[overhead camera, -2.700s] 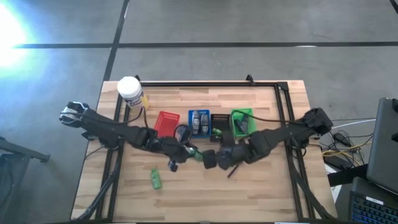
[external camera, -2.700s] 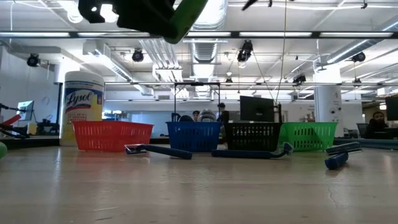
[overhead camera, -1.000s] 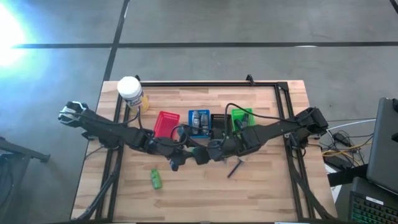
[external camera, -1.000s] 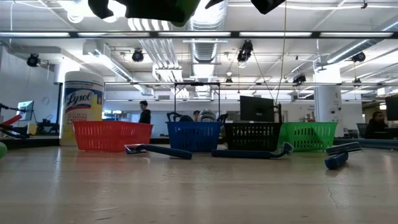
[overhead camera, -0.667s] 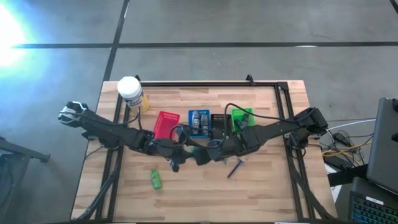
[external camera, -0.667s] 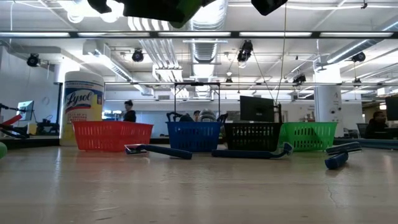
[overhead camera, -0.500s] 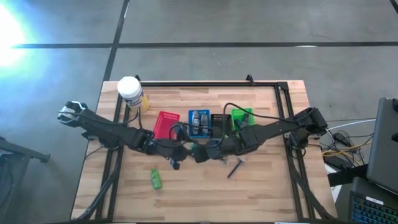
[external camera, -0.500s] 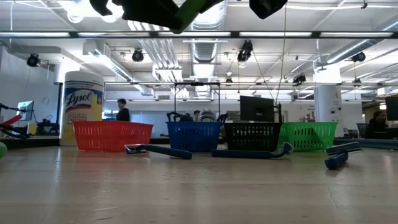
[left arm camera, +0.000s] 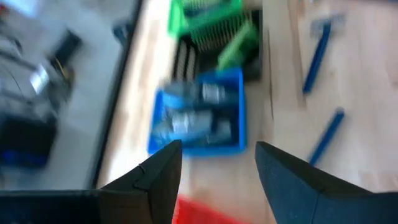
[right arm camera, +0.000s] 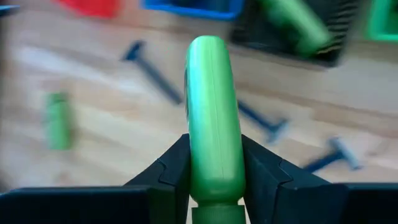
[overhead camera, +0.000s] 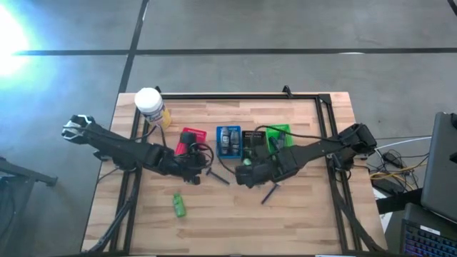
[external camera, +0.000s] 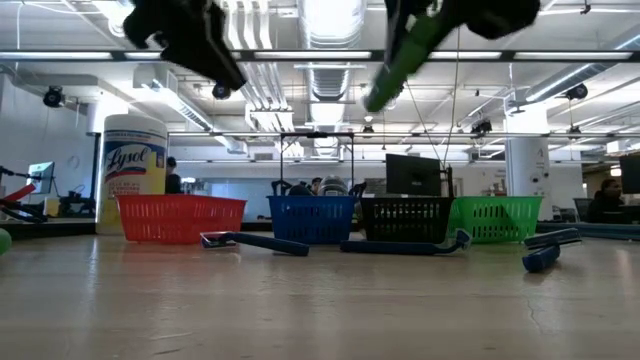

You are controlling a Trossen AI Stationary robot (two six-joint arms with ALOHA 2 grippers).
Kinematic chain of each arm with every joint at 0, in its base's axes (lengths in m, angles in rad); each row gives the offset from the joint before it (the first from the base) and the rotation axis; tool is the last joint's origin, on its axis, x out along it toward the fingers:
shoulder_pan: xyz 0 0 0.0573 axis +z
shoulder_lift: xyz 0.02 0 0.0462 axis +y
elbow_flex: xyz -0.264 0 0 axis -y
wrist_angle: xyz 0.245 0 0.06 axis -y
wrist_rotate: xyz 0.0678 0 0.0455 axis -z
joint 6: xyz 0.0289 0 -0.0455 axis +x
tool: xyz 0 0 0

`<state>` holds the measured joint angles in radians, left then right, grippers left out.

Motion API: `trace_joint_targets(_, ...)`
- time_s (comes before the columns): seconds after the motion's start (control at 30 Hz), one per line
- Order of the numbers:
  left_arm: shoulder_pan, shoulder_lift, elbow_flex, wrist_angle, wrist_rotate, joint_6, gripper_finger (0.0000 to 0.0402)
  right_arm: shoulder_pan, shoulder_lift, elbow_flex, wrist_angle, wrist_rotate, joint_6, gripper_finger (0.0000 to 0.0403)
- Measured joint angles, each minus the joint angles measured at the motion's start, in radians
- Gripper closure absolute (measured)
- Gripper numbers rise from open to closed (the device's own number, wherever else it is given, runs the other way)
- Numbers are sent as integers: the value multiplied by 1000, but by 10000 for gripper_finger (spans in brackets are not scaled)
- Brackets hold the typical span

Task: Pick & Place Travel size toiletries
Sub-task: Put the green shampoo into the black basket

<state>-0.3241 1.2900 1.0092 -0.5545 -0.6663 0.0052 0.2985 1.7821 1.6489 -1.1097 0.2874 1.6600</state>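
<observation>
Fingers of the right gripper (right arm camera: 213, 180) clamp a green bottle (right arm camera: 212, 112) (raised above the table); the left gripper (left arm camera: 214, 165) hangs spread, empty, by the red basket.

The green bottle (right arm camera: 211, 118) passed from left claw (left arm camera: 217, 171) to right claw (right arm camera: 214, 171).

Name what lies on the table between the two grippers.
In the high view, a thin dark razor lies on the bare wood between the left gripper and the right gripper, which holds a green bottle.
</observation>
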Motion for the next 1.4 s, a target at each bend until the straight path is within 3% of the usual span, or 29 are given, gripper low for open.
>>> trace_joint_targets(0.17,0,-2,0,-169,75,-197,193,-67,-3,-131,-2,-3,19,303)
trace_joint_targets(0.47,-24,-3,0,-373,213,-342,193,-250,-6,-333,255,-23,-118,298)
trace_joint_targets(0.8,-106,-3,0,-496,351,-429,193,-347,-1,-351,254,0,-287,259)
trace_joint_targets(1.07,-142,-3,-19,-481,477,-515,193,-340,0,-340,245,3,-334,195)
trace_joint_targets(1.17,-144,-3,-59,-444,568,-581,193,-315,-1,-340,243,7,-337,172)
trace_joint_targets(1.27,-184,-3,-108,-390,665,-483,193,-267,-2,-322,246,29,-375,150)
trace_joint_targets(1.4,-300,-3,-177,-303,646,-183,193,-187,-3,-289,248,29,-435,125)
